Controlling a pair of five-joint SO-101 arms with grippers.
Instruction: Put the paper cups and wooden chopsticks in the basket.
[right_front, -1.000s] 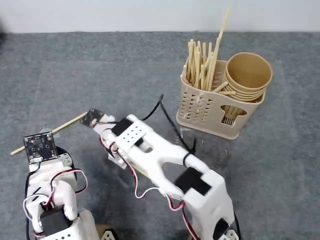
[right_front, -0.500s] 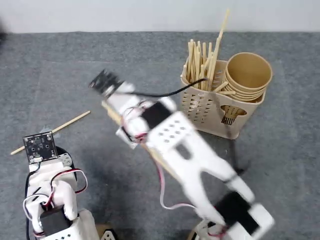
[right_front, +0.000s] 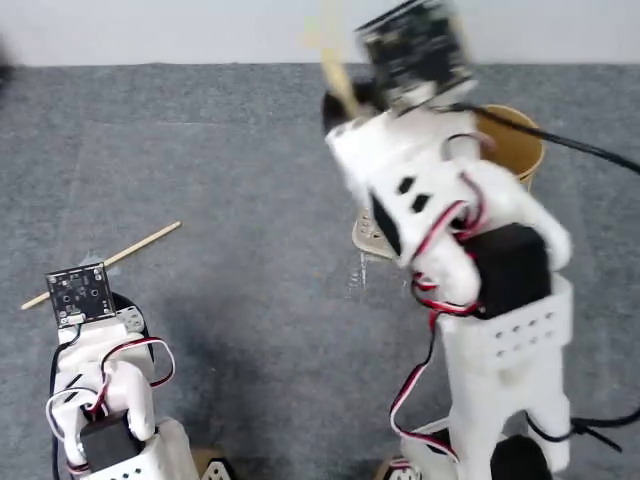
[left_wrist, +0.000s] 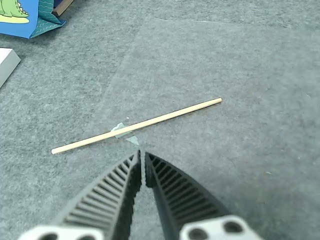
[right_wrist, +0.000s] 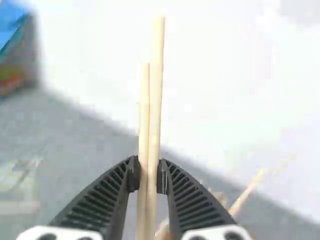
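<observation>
One wooden chopstick (right_front: 105, 262) lies on the grey mat at the left, seen closer as a chopstick (left_wrist: 137, 125) just ahead of my left gripper (left_wrist: 142, 161), which is shut and empty. The left arm (right_front: 85, 300) sits low at the front left. My right arm (right_front: 440, 200) is raised high in front of the basket (right_front: 368, 238) and hides most of it. A paper cup rim (right_front: 522, 140) shows behind the arm. My right gripper (right_wrist: 147, 176) is shut on what look like two chopsticks (right_wrist: 152, 100) side by side, pointing up; a stick end (right_front: 335, 68) pokes out above the mat.
A blue box (left_wrist: 30, 17) and a white object (left_wrist: 6, 62) lie beyond the mat's far left. A scrap of clear tape (left_wrist: 120, 131) sits under the lying chopstick. Open mat stretches between the two arms.
The right arm has lifted its chopsticks off the mat at the left centre and swung up and right to in front of the basket. The left arm and the lying chopstick have not moved.
</observation>
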